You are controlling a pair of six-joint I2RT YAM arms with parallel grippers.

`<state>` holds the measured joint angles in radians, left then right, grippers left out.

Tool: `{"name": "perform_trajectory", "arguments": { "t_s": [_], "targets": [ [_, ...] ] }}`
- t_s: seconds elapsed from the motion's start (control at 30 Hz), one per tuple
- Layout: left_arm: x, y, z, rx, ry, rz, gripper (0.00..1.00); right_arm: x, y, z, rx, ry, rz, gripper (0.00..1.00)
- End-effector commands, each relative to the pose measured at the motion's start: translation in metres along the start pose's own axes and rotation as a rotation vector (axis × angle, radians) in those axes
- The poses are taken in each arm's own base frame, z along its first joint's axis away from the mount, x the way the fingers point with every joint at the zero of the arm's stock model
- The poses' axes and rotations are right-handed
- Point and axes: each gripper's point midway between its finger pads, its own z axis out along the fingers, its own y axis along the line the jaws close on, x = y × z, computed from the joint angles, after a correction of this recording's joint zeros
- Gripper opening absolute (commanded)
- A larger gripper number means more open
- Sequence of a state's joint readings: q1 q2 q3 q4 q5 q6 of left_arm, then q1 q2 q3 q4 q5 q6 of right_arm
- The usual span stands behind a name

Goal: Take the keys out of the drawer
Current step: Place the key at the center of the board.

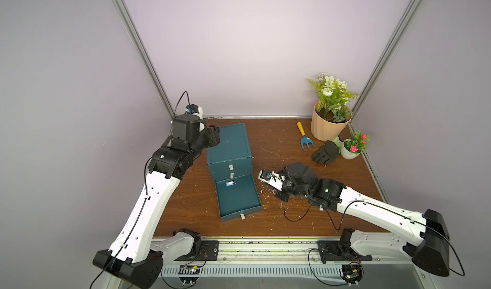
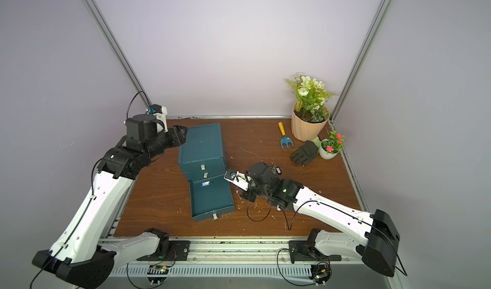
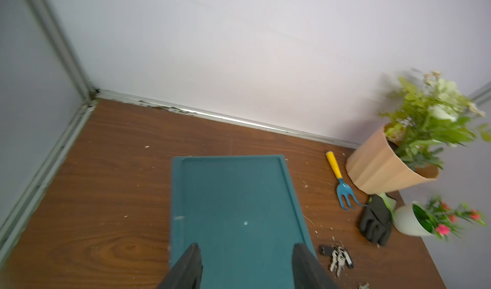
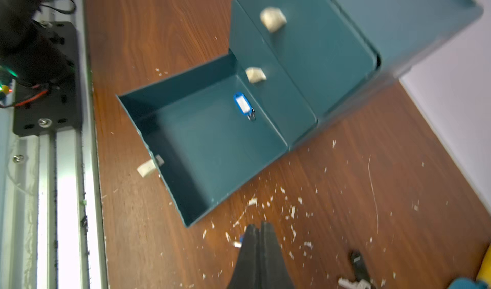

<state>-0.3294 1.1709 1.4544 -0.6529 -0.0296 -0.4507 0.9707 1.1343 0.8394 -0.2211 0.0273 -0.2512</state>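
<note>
Right tool (image 4: pixel 259 225): clenched, its fingers pressed flat together, well above the table (image 4: pixel 345 168) and just beside the side wall of the open drawer (image 4: pixel 212 152). A small blue-and-white scrap (image 4: pixel 239 241) shows against the fingers; whether it is gripped cannot be told. The bunch (image 4: pixel 356 277), silver keys with black tags, lies on the table near this tool, outside the drawer.

Left tool (image 3: pixel 247 247): released, fingers (image 3: pixel 192 261) well apart, poised over the rear left of the cabinet (image 3: pixel 233 194) top. Nothing is seen between them.

Blue-tag key (image 4: pixel 243 105): flat on the drawer floor, at the inner end close to the cabinet front. Its white label insert is too blurred to read.

Cabinet: teal, three drawers with pale pull tabs (image 4: pixel 272 19); the bottom drawer is drawn out, the upper two are shut. No readable marking.

Surface: brown wood-grain table, strewn with white chips (image 4: pixel 292 210), thickest beside the drawer. At the far right stand two flower pots (image 1: pixel 328 127), with a fork (image 1: pixel 305 139) and a dark glove (image 1: pixel 326 152) beside them.

Room: pale lilac walls (image 1: pixel 252 48) with aluminium corner posts (image 1: pixel 138 48); a metal rail (image 1: pixel 265 247) runs along the near edge.
</note>
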Motion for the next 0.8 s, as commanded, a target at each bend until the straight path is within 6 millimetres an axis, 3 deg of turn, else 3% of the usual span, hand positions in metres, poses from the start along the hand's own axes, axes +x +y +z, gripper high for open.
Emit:
{"name": "perform_trajectory", "arguments": {
  "t_s": [0.0, 0.2, 0.3, 0.37, 0.5, 0.6, 0.77],
  "targets": [
    [-0.012, -0.022, 0.005, 0.074, -0.04, 0.047, 0.57, 0.024, -0.019, -0.003, 0.087, 0.003, 0.206, 0.0],
    [-0.002, -0.051, 0.019, 0.153, -0.015, 0.103, 0.57, 0.082, -0.042, 0.006, 0.199, 0.063, 0.372, 0.03],
    [0.004, -0.055, 0.024, 0.169, 0.01, 0.091, 0.58, 0.093, -0.047, 0.011, 0.231, 0.093, 0.375, 0.2],
    [0.006, -0.056, 0.025, 0.175, 0.018, 0.091, 0.58, 0.091, -0.049, 0.013, 0.231, 0.106, 0.358, 0.25],
    [0.009, -0.053, 0.025, 0.163, 0.028, 0.095, 0.59, 0.062, -0.05, 0.009, 0.194, 0.055, 0.312, 0.3],
    [0.01, -0.044, 0.02, 0.117, 0.027, 0.09, 0.59, 0.024, -0.044, 0.004, 0.119, -0.018, 0.224, 0.3],
    [0.021, -0.018, 0.013, 0.008, 0.05, 0.074, 0.6, -0.037, -0.013, 0.005, -0.007, -0.105, -0.047, 0.31]
  ]
}}
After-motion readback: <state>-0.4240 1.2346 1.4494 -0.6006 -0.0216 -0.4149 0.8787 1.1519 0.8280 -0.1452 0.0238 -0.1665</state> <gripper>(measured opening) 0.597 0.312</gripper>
